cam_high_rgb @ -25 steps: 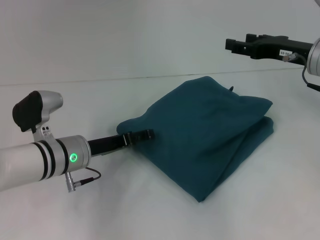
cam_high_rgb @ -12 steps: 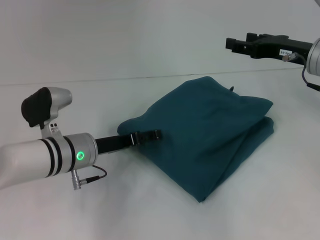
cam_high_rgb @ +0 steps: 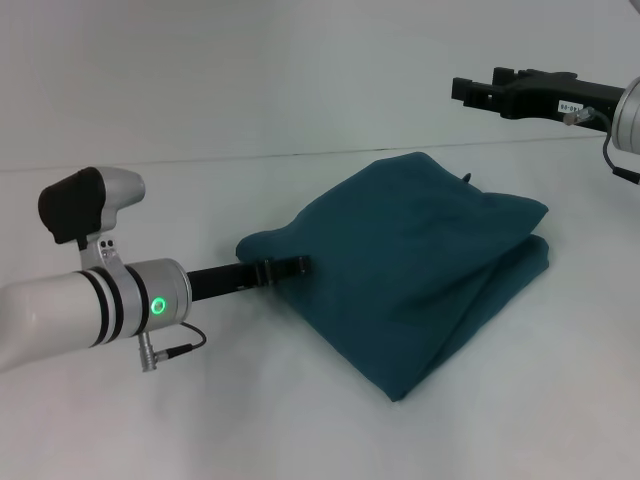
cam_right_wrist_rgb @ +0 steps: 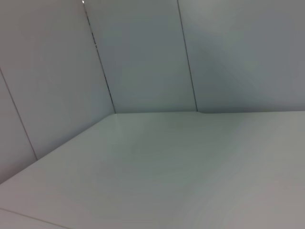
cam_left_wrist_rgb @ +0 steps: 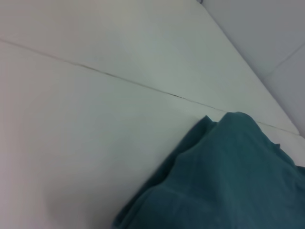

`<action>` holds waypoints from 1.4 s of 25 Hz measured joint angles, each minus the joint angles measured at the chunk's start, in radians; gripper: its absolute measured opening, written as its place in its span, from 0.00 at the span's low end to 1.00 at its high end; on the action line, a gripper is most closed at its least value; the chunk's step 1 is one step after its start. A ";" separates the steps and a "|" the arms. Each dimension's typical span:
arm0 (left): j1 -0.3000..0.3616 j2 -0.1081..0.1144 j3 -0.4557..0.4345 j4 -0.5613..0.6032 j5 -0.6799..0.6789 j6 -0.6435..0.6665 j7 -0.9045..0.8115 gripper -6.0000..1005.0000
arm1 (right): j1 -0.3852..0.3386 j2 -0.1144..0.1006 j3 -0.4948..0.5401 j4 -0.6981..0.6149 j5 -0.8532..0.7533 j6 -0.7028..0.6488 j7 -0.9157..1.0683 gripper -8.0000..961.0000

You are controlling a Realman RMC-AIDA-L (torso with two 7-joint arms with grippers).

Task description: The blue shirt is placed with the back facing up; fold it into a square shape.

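Lying folded in several layers on the pale white worktop, the dark teal-blue short-sleeved shirt of soft matte fabric forms a rough four-sided bundle, its corners pointing toward the near, far, left and right edges of the head view. Its layered edges show along the right and near sides. The black left hand reaches in low from the left on its white arm, its tip touching the shirt's left corner, where the cloth bunches slightly; whether its fingers are spread or pinching the fabric, I cannot tell. The left wrist view shows only the shirt's rumpled edge against the worktop. The black right hand hangs high at the upper right, well apart from the shirt and above the worktop; its finger state I cannot tell either.
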 joint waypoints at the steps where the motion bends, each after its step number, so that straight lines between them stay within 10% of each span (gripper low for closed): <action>1: -0.001 0.000 0.002 0.000 0.000 -0.004 0.001 0.86 | 0.000 0.000 0.000 0.000 0.000 0.000 0.000 0.80; 6: -0.004 0.001 0.020 0.003 0.001 -0.006 0.001 0.70 | 0.000 0.003 0.000 -0.005 0.001 0.003 0.000 0.80; 7: -0.005 0.001 0.024 0.003 0.001 -0.006 0.001 0.50 | 0.000 0.005 0.000 -0.005 0.001 0.007 -0.001 0.80; 25: 0.033 0.016 0.019 0.060 0.002 0.065 -0.004 0.03 | -0.011 0.024 0.010 0.004 0.008 0.014 -0.028 0.80; 35: 0.086 0.071 0.001 0.107 0.048 0.208 0.003 0.03 | -0.012 0.050 0.026 0.016 0.019 0.013 -0.054 0.80</action>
